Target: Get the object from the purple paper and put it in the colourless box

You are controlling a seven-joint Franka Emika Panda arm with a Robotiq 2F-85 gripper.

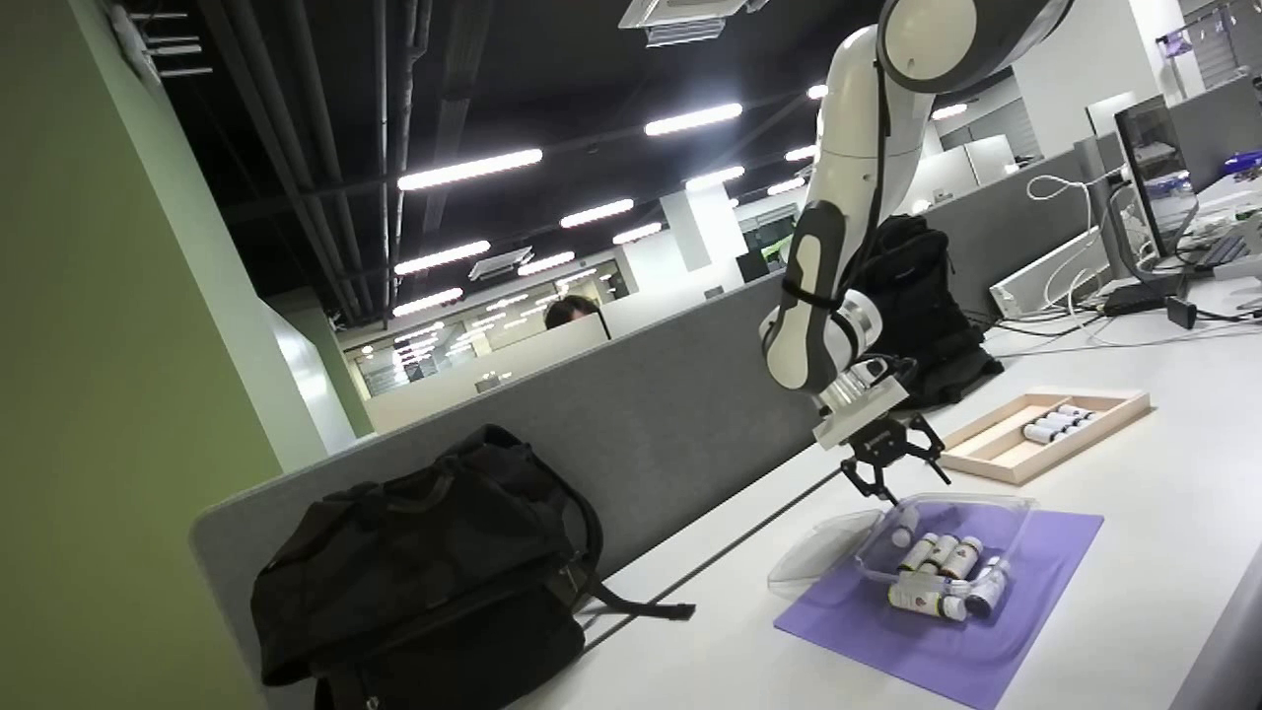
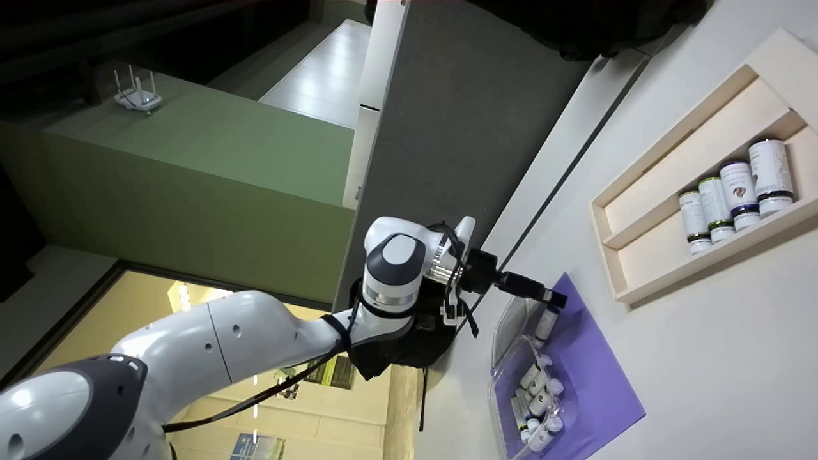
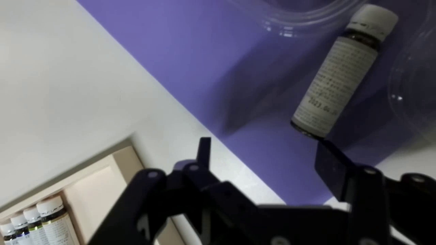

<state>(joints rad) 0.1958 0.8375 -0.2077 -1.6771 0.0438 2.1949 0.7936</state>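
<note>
The purple paper [image 1: 1070, 542] lies flat on the table; it also shows in the wrist view [image 3: 163, 51]. The colourless box [image 1: 1023, 528] stands on it with several small white-labelled bottles inside. One loose bottle [image 3: 337, 86] with a white cap lies on the purple paper beside the box, and it also shows in an exterior view [image 2: 546, 324]. My gripper [image 3: 263, 140] is open and empty. Its right fingertip in the wrist view overlaps the bottle's base; I cannot tell whether they touch. In an exterior view the gripper [image 1: 922, 491] is just above the box's far edge.
A clear lid [image 1: 823, 554] lies beside the box, partly over the paper. A wooden tray [image 1: 1085, 446] with several bottles in one compartment stands on the table beyond the paper. A grey partition [image 1: 680, 424] runs along the table. A black bag [image 1: 424, 582] and a backpack [image 1: 912, 306] stand by it.
</note>
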